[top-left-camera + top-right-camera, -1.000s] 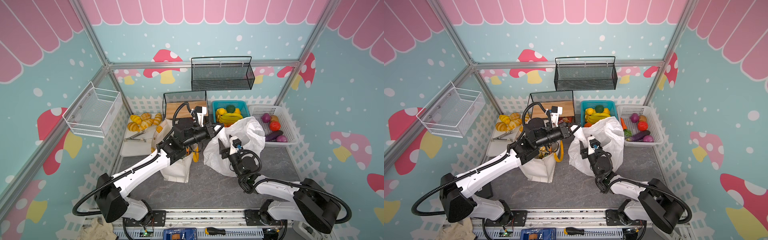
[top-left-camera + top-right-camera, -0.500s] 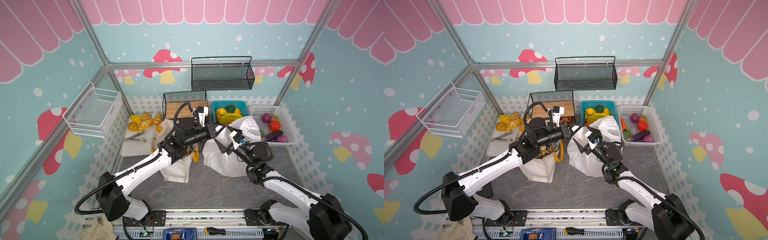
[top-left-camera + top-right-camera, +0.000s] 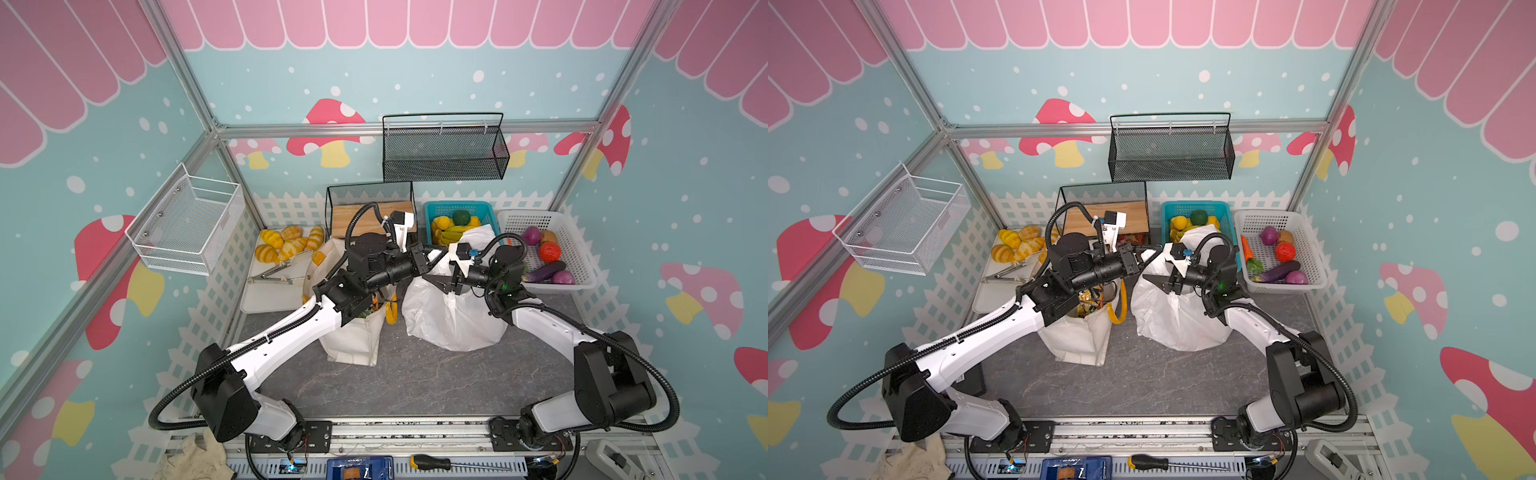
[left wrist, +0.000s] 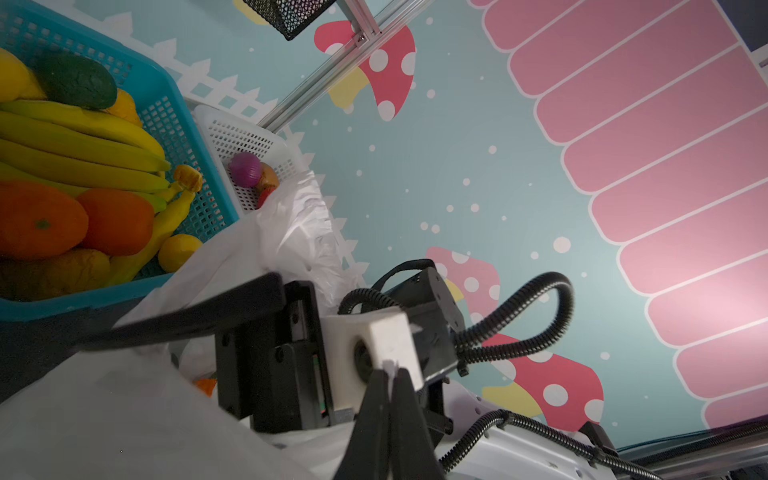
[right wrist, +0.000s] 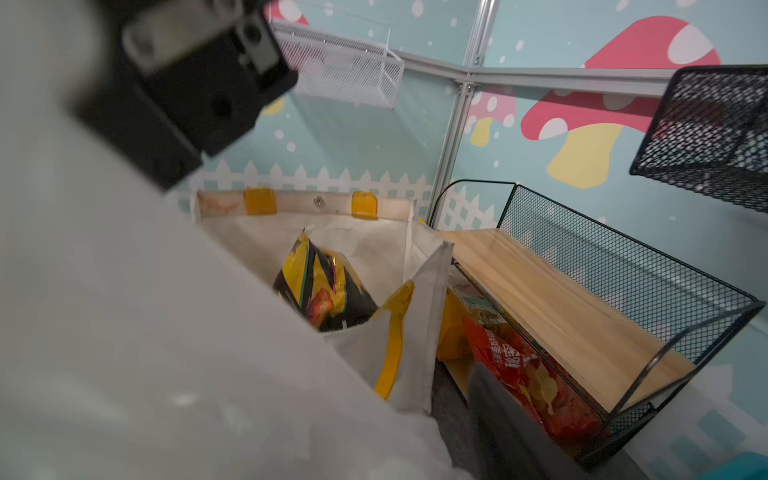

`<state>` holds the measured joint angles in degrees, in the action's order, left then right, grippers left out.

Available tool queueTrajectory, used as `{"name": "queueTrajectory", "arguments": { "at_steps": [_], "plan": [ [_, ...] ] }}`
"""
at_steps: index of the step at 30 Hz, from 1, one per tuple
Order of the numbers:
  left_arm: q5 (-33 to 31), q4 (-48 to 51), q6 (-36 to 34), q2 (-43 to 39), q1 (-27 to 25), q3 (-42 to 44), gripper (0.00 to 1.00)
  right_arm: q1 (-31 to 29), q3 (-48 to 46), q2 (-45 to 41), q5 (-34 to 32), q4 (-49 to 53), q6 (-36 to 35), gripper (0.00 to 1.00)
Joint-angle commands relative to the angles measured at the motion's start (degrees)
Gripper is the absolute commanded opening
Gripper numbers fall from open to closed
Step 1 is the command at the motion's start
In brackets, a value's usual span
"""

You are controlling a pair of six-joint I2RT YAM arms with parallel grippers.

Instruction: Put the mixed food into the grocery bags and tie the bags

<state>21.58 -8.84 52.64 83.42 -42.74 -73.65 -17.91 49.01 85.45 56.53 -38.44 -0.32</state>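
Note:
The white plastic bag point(image 3: 449, 320) stands mid-table, and the cream canvas tote point(image 3: 353, 340) stands to its left. A gold-black snack packet point(image 5: 320, 291) lies inside the tote. My left gripper point(image 3: 442, 250) reaches over the tote and is shut on a pinch of the white bag's upper edge; film shows between its tips point(image 4: 390, 372). My right gripper point(image 3: 438, 286) is at the bag's top, pointing left, jaws open. White film point(image 5: 124, 332) hides one of its fingers and the other finger point(image 5: 498, 415) shows dark. A purple eggplant point(image 3: 544, 270) lies in the white basket point(image 3: 582, 257).
A blue fruit basket point(image 3: 490, 206) stands right behind the white bag. A black mesh shelf with a wooden top point(image 3: 370, 212) has a red-orange packet point(image 5: 519, 374) under it. A tray of bread rolls point(image 3: 286, 245) and tongs sits at the back left. Wire baskets hang on the walls.
My right gripper has shifted a little near the white bag's top and turned to point left; its jaws widened, then narrowed. The left gripper has kept its grip.

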Motion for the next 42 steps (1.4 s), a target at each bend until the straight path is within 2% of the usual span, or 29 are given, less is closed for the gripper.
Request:
{"name": "queueTrajectory", "arguments": {
  "at_steps": [1,8,13,16,19,20,24,29,32,35,37,39,42],
  "plan": [
    [1.4,-1.7,-1.0,-0.9,-0.5,-1.6,0.0,-0.1,-3.5,0.4,2.2,2.5,-0.7,0.48],
    [2.1,-2.5,-0.3,0.1,0.0,-1.9,0.0,-0.1,-8.6,-3.1,-3.8,-1.9,1.8,0.2],
    [1.9,-2.2,-0.8,0.5,0.5,-2.1,0.0,-0.5,-12.9,-7.1,-15.3,-5.5,7.3,0.03],
    [1.5,-1.9,-1.8,1.1,1.3,-2.6,0.0,-2.1,-15.5,-9.5,-23.7,-6.8,11.2,0.02],
    [-0.2,-1.0,-5.4,1.6,1.8,-3.2,0.13,-4.9,-16.5,-11.2,-29.0,-6.3,12.4,0.02],
    [-1.2,-0.4,-7.7,1.5,1.8,-3.3,0.2,-5.7,-16.6,-11.4,-30.3,-6.1,12.8,0.02],
    [-5.5,3.3,-15.0,0.1,1.6,-3.1,0.42,-7.3,-16.4,-11.8,-32.5,-6.0,13.8,0.02],
    [-11.4,6.2,-21.7,-1.3,0.1,-2.1,0.59,-8.5,-16.2,-11.7,-33.9,-6.4,14.4,0.02],
    [-13.7,8.1,-25.0,-0.6,-1.3,-3.4,0.62,-9.0,-15.9,-11.2,-33.9,-6.6,14.4,0.02],
    [-13.9,9.6,-26.8,1.4,-1.9,-5.4,0.6,-9.3,-15.9,-11.1,-34.1,-6.5,14.5,0.03],
    [-13.9,10.6,-26.8,2.9,-1.9,-6.7,0.51,-9.3,-15.9,-11.6,-34.9,-5.9,14.7,0.07],
    [-14.2,10.9,-26.8,3.9,-1.7,-7.5,0.32,-9.3,-15.6,-13.1,-36.8,-3.3,14.4,0.16],
    [-12.7,10.6,-26.0,4.5,-0.1,-8.0,0.05,-9.3,-14.9,-18.0,-40.2,4.4,12.0,0.44]
  ]
}}
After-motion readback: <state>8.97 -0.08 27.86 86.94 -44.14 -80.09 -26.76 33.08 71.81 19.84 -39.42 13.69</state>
